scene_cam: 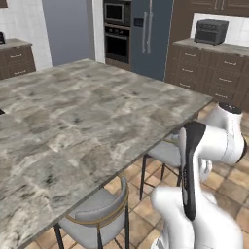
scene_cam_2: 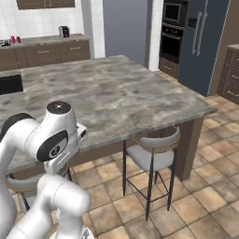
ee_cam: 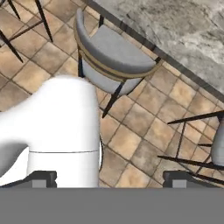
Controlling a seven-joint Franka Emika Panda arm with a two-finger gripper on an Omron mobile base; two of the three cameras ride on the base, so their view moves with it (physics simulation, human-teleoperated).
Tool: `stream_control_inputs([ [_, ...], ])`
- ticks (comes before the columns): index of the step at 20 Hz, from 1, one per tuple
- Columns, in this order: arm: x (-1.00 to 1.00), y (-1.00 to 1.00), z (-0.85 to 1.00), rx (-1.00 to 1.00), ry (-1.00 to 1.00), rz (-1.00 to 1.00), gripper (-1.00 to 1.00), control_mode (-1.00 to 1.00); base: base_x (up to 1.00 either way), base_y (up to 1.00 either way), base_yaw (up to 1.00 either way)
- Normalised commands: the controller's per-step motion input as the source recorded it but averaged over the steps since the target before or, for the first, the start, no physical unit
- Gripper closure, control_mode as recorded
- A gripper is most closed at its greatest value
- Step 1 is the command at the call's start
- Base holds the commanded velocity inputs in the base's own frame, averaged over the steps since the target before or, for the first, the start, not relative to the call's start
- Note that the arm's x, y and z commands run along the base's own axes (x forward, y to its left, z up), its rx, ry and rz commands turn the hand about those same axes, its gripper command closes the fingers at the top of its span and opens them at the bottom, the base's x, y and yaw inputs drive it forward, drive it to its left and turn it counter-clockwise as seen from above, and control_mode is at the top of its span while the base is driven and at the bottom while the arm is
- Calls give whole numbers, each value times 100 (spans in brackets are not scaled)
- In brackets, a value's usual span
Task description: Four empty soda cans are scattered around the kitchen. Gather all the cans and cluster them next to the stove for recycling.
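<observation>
Closest to me is the arm [scene_cam: 209, 146], folded low in front of the base with its elbow up beside the island [scene_cam: 87, 112], so it blocks the near floor in both base views. Looking along the hand, I see the gripper [ee_cam: 111, 178] pointing down at the tan floor tiles [ee_cam: 131, 140], its two dark fingertips [ee_cam: 41, 177] standing wide apart with nothing between them. Just beyond them is a grey stool [ee_cam: 116, 52] with a curved wooden back rail, tucked against the island's edge, and the thin black legs of a second stool cross the right side of that view. From the left base camera both stools sit along the island's near side, one [scene_cam: 97, 214] close to me and one [scene_cam: 165, 153] further along by the corner. Across the grey marbled top, on the far counter under the white wall tiles, I can make out two red cans [scene_cam_2: 15, 39] side by side (very small at this range, so I can't tell which red is which). A dark slab [scene_cam_2: 10, 84] is set into the island's left edge; whether it is the stove I cannot tell. Beyond the island stand the wall oven [scene_cam: 117, 44] and the fridge [scene_cam: 151, 34], with a toaster oven [scene_cam: 211, 30] on the right-hand counter.
</observation>
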Motion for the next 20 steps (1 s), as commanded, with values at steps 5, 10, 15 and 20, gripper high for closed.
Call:
stream_control_inputs([
  [5, 0, 0, 0, 0, 0, 0, -100, 100, 38, 59, -2],
  [10, 0, 0, 0, 0, 0, 0, -100, 100, -64, 2, -7],
  [15, 0, 0, 0, 0, 0, 0, -100, 100, -100, 8, -1],
  [20, 0, 0, 0, 0, 0, 0, -100, 100, -100, 31, 0],
])
